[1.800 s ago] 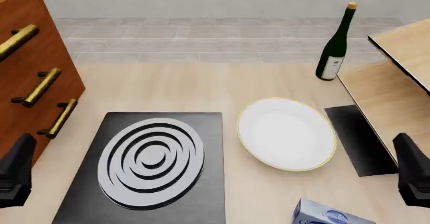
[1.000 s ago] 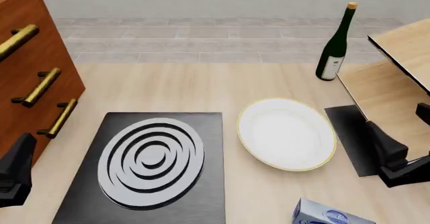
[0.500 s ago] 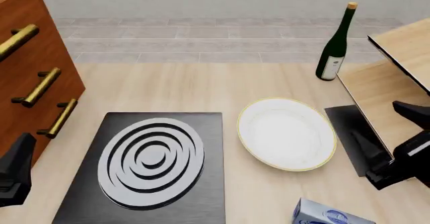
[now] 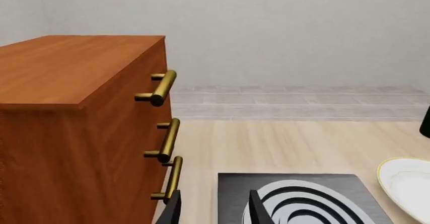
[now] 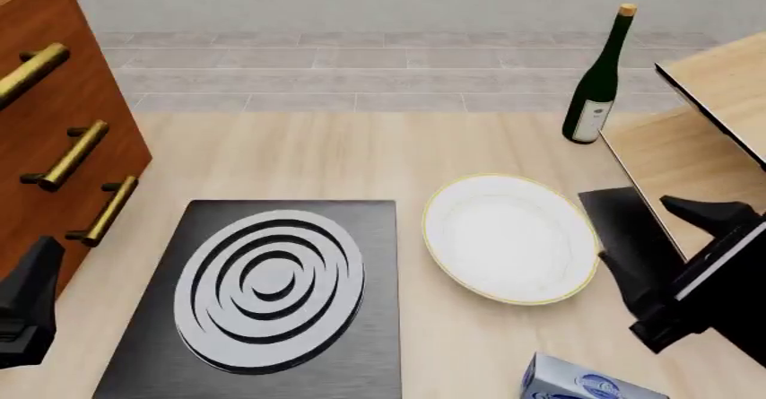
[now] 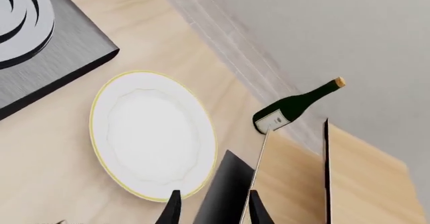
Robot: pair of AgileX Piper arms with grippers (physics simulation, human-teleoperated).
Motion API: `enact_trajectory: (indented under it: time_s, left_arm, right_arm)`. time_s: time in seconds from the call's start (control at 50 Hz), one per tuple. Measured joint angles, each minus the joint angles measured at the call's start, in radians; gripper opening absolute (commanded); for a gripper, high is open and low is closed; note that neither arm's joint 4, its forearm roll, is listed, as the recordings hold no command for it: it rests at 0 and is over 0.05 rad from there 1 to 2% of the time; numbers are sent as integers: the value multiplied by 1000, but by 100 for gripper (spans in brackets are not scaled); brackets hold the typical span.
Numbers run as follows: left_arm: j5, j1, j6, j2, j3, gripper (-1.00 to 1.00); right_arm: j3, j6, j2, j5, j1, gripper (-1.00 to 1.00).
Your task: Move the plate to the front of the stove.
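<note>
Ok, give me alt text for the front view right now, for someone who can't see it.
A white plate lies on a wooden table right of the black stove, with the right gripper open beside its right edge. A green bottle stands farther back; the left gripper waits at lower left.

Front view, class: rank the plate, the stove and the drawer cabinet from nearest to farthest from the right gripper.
Measured from the right gripper:
1. Plate, just to its left, rim close to the fingers.
2. Stove, beyond the plate, left of centre.
3. Cabinet, far left edge of the table.
</note>
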Motion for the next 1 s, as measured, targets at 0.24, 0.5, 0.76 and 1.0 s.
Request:
enact_trajectory:
  time_s: [0.24,0.5,0.76,1.0]
  left_arm:
    - [0,0,0,0,0,100]
    - [-2,0,0,4,-1,100]
    - [-3,0,0,4,-1,100]
    - [-3,0,0,5,-1,100]
  right_arm:
    - [-2,-19,77,-44,43,100]
    - [-17,-57,203,-101,86,100]
    - [-13,-66,297,-146,129,100]
    - [-18,-61,362,-160,168,100]
